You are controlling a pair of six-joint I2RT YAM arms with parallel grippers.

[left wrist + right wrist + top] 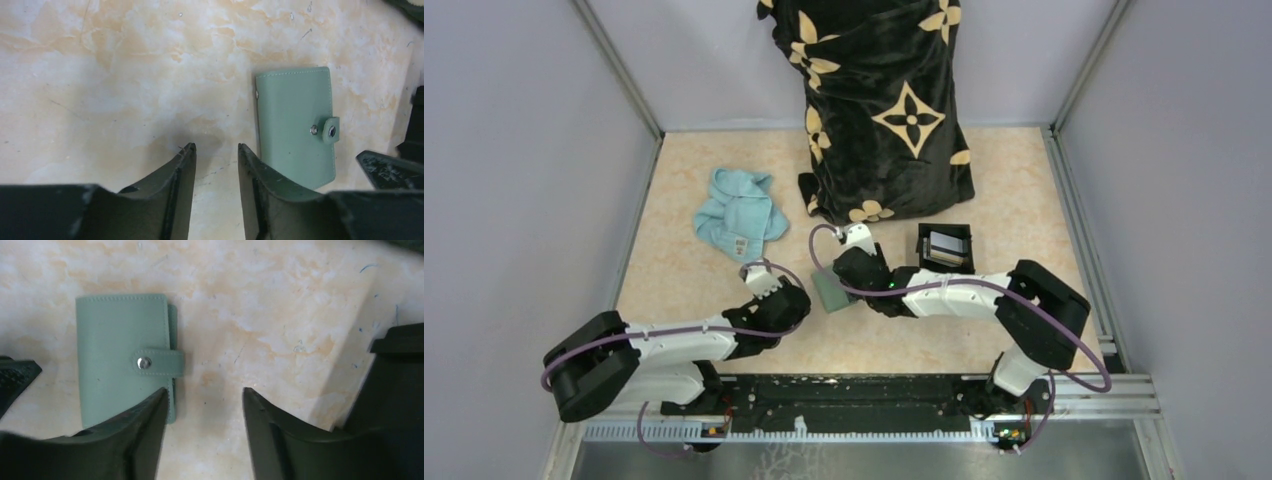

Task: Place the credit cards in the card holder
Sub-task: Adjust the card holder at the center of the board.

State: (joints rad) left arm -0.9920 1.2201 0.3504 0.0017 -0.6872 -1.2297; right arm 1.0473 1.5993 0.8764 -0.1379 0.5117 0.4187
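Nearest me, my left fingers stand slightly apart with only bare tabletop between them. At their 2 o'clock in the left wrist view lies the card holder, flat on the tabletop, folded shut with its strap unsnapped. My right fingers are spread wider and hold nothing. In their own view the card holder sits at 10 o'clock, one corner hidden behind a finger; I cannot tell whether they touch. From above, a black box sits at 2 o'clock from the card holder, with pale credit cards inside. A blue cloth lies at 10 o'clock. A black flowered cushion stands at 12 o'clock, farthest back.
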